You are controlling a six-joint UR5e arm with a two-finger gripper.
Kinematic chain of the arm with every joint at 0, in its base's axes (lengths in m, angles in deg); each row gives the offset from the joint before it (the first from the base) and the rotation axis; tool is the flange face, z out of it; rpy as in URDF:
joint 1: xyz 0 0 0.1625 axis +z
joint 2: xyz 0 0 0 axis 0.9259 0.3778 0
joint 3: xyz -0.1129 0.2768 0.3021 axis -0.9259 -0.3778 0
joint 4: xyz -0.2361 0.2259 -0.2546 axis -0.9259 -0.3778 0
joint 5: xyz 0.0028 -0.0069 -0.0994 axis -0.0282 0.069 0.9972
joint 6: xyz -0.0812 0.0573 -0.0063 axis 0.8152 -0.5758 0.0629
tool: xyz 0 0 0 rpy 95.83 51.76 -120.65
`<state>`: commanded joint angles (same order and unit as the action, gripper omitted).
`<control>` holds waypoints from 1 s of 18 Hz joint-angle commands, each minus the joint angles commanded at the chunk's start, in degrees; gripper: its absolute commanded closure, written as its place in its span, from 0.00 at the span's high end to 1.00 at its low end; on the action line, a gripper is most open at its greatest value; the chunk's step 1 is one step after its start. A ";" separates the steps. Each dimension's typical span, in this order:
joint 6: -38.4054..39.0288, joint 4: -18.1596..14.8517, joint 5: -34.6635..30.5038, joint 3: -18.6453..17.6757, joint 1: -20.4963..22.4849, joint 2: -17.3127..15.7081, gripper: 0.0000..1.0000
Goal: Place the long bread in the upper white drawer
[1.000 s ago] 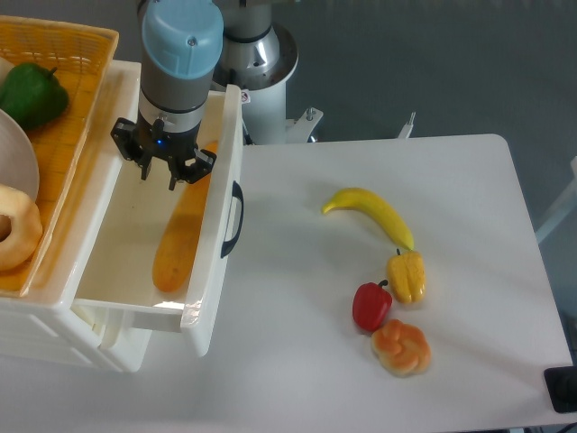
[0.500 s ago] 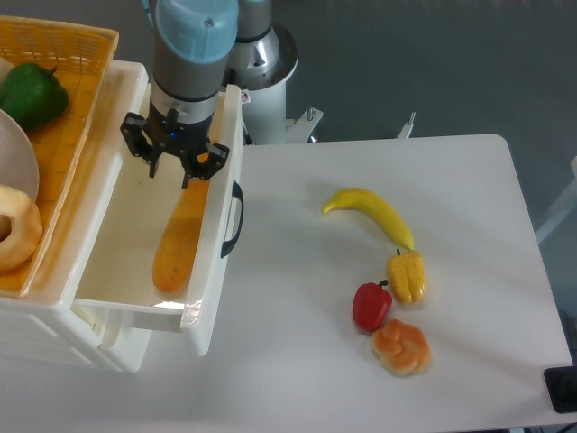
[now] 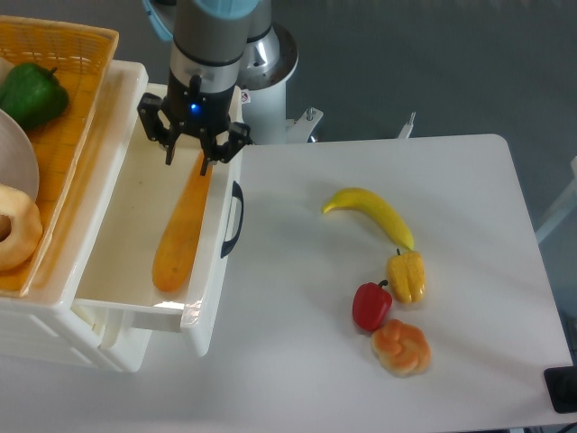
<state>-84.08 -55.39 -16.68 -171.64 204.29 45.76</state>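
Observation:
The long bread [image 3: 180, 230], a smooth orange-yellow loaf, lies lengthwise inside the upper white drawer [image 3: 135, 311], against its right wall. The drawer stands pulled open, its curved black handle [image 3: 234, 219] on the front panel facing the table. My gripper [image 3: 187, 161] hangs above the far end of the bread, over the back of the drawer. Its fingers are spread apart and hold nothing. The bread's far tip is partly hidden behind the fingers.
A yellow-orange woven basket [image 3: 63, 99] on the left holds a green pepper [image 3: 32, 95], a white bowl [image 3: 13, 153] and a ring-shaped bun [image 3: 16, 225]. On the table lie a banana [image 3: 371, 211], a yellow pepper [image 3: 407, 276], a red pepper [image 3: 371, 306] and a knotted bun [image 3: 400, 346].
My gripper has risen and moved right and toward the back, away from the bread. The bread stays lying in the drawer.

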 joint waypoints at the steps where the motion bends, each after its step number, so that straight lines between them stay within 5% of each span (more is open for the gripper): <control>1: -0.53 0.09 0.00 -0.09 0.97 0.00 0.73; 3: -1.76 0.18 0.09 -0.26 1.85 0.00 0.76; 6: -4.39 0.26 -0.09 -0.26 3.08 0.09 0.97; 11: -4.84 1.23 -0.18 -0.09 6.33 0.44 0.99; 18: -6.86 11.24 -11.41 -0.44 6.16 4.83 1.00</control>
<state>-90.94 -44.15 -28.09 -172.08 210.45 50.58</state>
